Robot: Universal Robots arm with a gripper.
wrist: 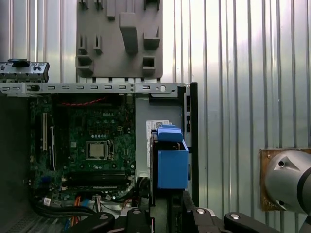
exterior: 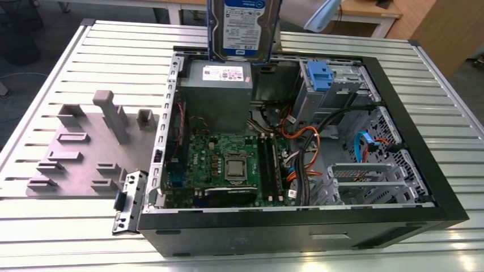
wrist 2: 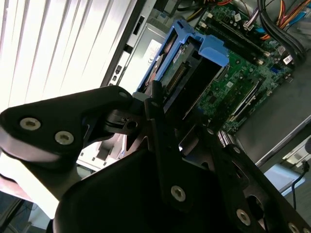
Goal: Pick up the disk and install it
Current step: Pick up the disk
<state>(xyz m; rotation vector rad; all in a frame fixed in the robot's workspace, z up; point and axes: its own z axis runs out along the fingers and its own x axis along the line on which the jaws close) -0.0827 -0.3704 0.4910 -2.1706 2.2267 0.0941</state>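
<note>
Disk [exterior: 243, 28] clamped in claw [wrist: 165, 213] above case [exterior: 264, 226] (top cropped).

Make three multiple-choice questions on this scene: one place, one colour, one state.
1. Where is the silver rectangular metal hard disk? A) held above the open black computer case B) lying inside it C) lying beside it.
2. What colour are its plastic rails? A) red B) blue C) yellow.
3. The black pincer is: A) open and empty B) shut on the disk C) open around the disk.
Answers: A, the exterior view shows it raised over the case; B, blue edges show in both wrist views; B, its fingers clamp the disk.
</note>
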